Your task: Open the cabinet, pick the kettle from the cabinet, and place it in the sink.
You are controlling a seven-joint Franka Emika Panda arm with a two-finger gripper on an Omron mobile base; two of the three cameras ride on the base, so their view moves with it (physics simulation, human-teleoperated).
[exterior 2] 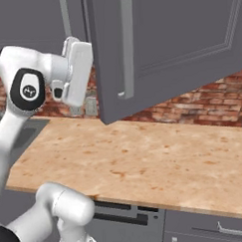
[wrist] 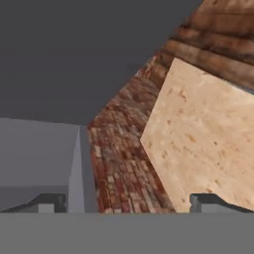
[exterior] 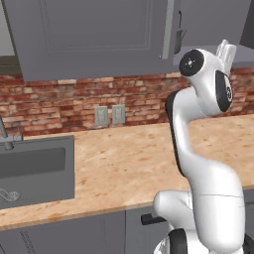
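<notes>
**Cabinet door ajar, end effector empty beside it**

The dark grey wall cabinet (exterior 2: 164,41) with recessed-panel doors hangs above the back edge of the counter; in the right base view one door stands swung out toward the robot, its long slim grey bar handle (exterior 2: 125,45) facing forward. The end effector (wrist: 126,201) is raised close to that door's edge, its two dark tips spread wide with nothing between them. Only part of the kettle can be made out; much of the cabinet's interior is hidden behind the doors. The dark grey recessed sink (exterior: 37,166) with its slim metal faucet (exterior: 5,134) sits at the left end of the speckled beige stone counter (exterior: 129,163), in front of the red brick wall (exterior: 74,101).

The likely risk is that the door is not open far enough: reaching in could knock the wrist against the door's edge. The white arm's wrist is also close to the cabinet.
</notes>
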